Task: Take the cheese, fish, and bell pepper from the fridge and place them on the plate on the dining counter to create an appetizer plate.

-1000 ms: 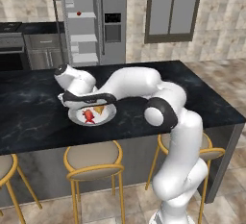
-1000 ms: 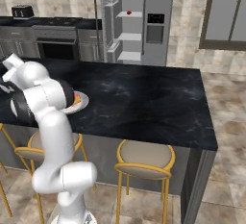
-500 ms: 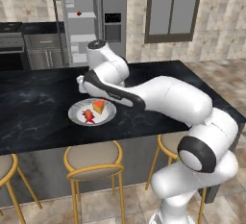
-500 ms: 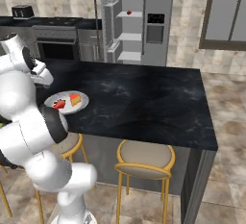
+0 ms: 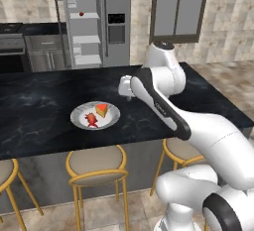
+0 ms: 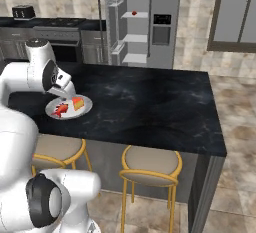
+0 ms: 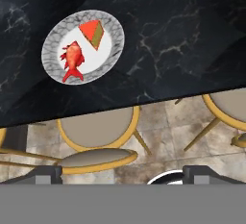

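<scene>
Black marble table (image 5: 44, 111) carrying plate (image 5: 79, 122) with cheese (image 5: 101, 109) and fish (image 5: 92, 120); hand (image 5: 125, 86) wide open, empty, right of plate.

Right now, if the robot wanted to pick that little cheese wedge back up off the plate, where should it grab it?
Probably from straight above, pinching the cheese across its two long slanted sides. It lies flat on the plate, apart from the fish, so open fingers should fit.
</scene>
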